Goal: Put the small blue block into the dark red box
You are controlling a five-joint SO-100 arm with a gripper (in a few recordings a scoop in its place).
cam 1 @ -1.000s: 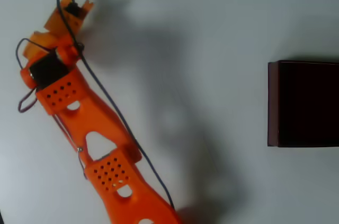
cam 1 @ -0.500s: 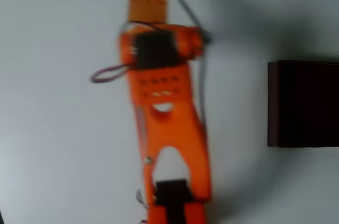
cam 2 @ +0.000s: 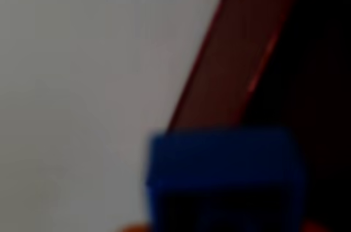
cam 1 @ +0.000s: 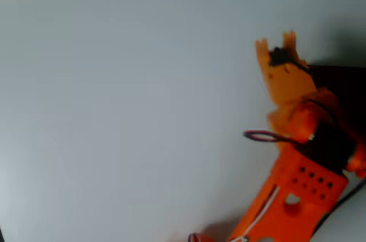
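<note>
Your arm has swung all the way across from the left side of the table in the overhead view, and the gripper now sits right at the left wall of the box, which the orange arm mostly covers. In the wrist view the blue block fills the bottom of the picture, close to the lens, with bits of orange at its lower corners, so it looks clamped between the fingers rather than lying loose, though the fingers themselves barely show. Behind it you can see the maroon wall running diagonally, bare table to its left and the dark inside to its right. So you're carrying the block high enough to clear the rim, which makes sense. My guess is you're not quite over the opening yet, so push a bit further in before letting go.
</note>
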